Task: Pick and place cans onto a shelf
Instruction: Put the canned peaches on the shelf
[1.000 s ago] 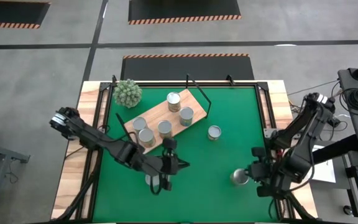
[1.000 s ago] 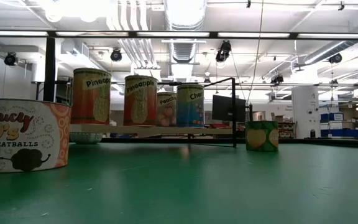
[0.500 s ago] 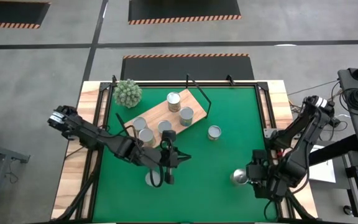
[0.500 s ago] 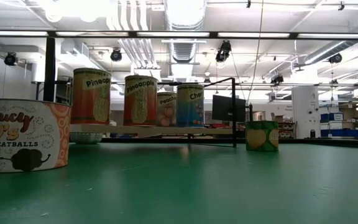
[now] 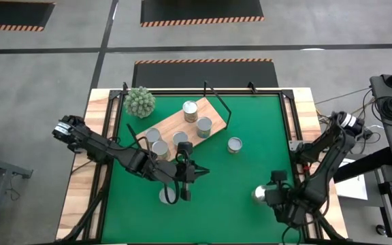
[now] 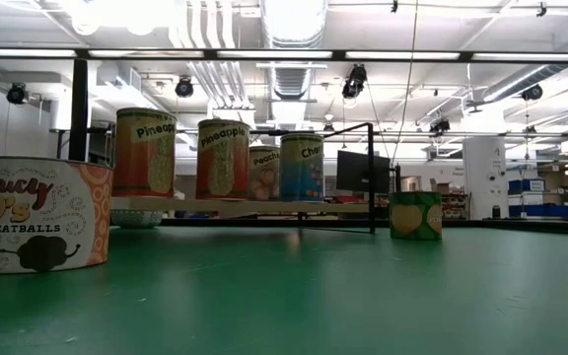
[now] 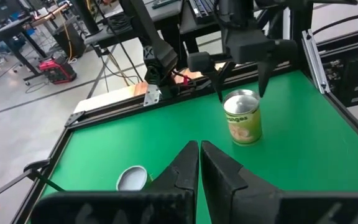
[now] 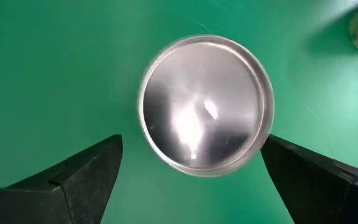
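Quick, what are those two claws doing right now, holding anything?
Left gripper: closed, holding nothing, above the green mat.
Right gripper: open, fingers either side of a can, not gripping it.

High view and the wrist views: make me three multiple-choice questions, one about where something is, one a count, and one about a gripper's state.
1. Where is the spiky green plant?
A. On the shelf
B. At a corner of the mat, off the shelf
C. Beside the right gripper

2. How many cans stand on the shelf?
A. Three
B. Seven
C. Five

3. How is the right gripper?
A. Open over a can
B. Shut on a can
C. Shut and empty

Answers:
1. B: the plant sits at a corner of the mat, just past the shelf.
2. C: five cans show on the board from above.
3. A: the right gripper has its fingers spread on either side of the can on the mat.
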Robot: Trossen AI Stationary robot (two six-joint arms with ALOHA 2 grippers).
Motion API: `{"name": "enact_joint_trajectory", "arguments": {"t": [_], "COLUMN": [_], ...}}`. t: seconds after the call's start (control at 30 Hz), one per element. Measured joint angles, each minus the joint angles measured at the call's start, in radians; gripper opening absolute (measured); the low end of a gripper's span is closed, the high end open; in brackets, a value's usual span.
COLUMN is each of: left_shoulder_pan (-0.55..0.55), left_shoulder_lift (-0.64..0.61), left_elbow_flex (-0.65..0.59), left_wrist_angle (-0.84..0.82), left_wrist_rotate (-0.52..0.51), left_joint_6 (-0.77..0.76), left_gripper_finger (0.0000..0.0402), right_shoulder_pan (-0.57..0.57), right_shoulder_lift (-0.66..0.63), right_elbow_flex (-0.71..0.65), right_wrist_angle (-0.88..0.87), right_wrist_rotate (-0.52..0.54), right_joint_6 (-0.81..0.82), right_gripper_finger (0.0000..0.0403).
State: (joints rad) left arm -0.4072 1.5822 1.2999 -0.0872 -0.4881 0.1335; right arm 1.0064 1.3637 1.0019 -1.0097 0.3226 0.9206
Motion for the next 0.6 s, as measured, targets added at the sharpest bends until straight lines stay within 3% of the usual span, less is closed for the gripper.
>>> {"name": "enact_joint_trajectory", "arguments": {"t": [0.3, 0.6], "left_shoulder_pan": [0.000, 0.000], "left_shoulder_lift": [0.001, 0.001], "left_elbow_flex": [0.000, 0.000], "left_wrist_angle": [0.000, -0.001], "left_wrist_rotate": [0.000, 0.001], "left_joint_6": [-0.003, -0.002], "left_gripper_finger": [0.0000, 0.0000], "right_shoulder_pan": [-0.050, -0.085], "right_shoulder_lift": [0.031, 0.019], "right_elbow_flex": [0.000, -0.001], "right_wrist_angle": [0.026, 0.054], "right_wrist_rotate": [0.020, 0.018], "right_joint_6": [-0.047, -0.112], "right_gripper_finger": [0.0361, 0.0282]}}
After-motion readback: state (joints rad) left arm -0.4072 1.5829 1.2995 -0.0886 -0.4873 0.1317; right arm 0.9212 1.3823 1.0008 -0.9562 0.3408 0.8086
